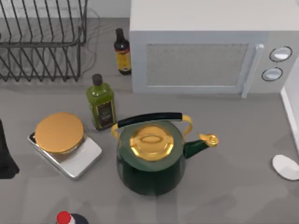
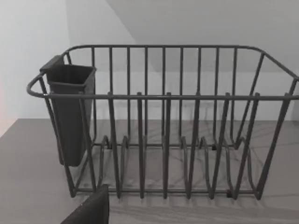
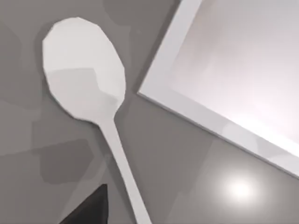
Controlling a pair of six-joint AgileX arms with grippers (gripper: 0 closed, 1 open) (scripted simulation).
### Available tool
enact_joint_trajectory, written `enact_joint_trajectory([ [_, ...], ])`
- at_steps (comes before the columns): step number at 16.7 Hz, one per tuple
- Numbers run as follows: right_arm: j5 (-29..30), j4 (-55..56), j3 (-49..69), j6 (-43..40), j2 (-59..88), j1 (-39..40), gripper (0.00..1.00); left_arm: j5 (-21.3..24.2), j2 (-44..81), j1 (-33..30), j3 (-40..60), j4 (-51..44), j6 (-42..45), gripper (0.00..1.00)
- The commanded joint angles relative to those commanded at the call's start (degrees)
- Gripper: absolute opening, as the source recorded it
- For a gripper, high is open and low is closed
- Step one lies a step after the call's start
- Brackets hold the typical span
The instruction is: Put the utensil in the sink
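The utensil [image 1: 285, 166] is a white spoon lying flat on the grey counter at the table's right edge, with its oval bowl showing in the top view. The right wrist view looks down on the utensil [image 3: 84, 77] from close above, its thin handle running toward a dark part of my right gripper [image 3: 88, 210]. The sink [image 3: 191, 114] has a white rim right beside the spoon's bowl, and that sink rim [image 1: 290, 109] runs along the right edge. My left arm [image 1: 5, 156] stays at the left edge, and my left gripper [image 2: 91, 210] faces the dish rack.
A green kettle [image 1: 152, 161] with a gold lid stands mid-table. A scale with a gold plate [image 1: 60, 135], an oil bottle [image 1: 101, 102], a dark sauce bottle [image 1: 123, 51], a microwave [image 1: 205, 51], a wire dish rack [image 1: 42, 42] and a red-capped bottle [image 1: 65, 218] surround it.
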Motion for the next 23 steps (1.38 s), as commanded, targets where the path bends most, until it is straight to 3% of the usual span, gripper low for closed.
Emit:
enact_joint_trajectory([
  [6, 0.1, -17.91, 14.87, -14.56, 23.36, -0.67, 1.0, 0.0, 0.0, 0.0, 0.0, 0.0, 0.0, 1.0],
  [10, 0.18, -23.08, 19.63, -18.97, 30.12, -0.87, 1.0, 0.0, 0.0, 0.0, 0.0, 0.0, 0.0, 1.0],
  [17, 0.18, -22.26, 19.04, -19.01, 30.65, -0.66, 1.0, 0.0, 0.0, 0.0, 0.0, 0.0, 0.0, 1.0],
  [23, 0.17, -6.37, 10.96, -18.86, 37.8, -0.75, 1.0, 0.0, 0.0, 0.0, 0.0, 0.0, 0.0, 1.0],
])
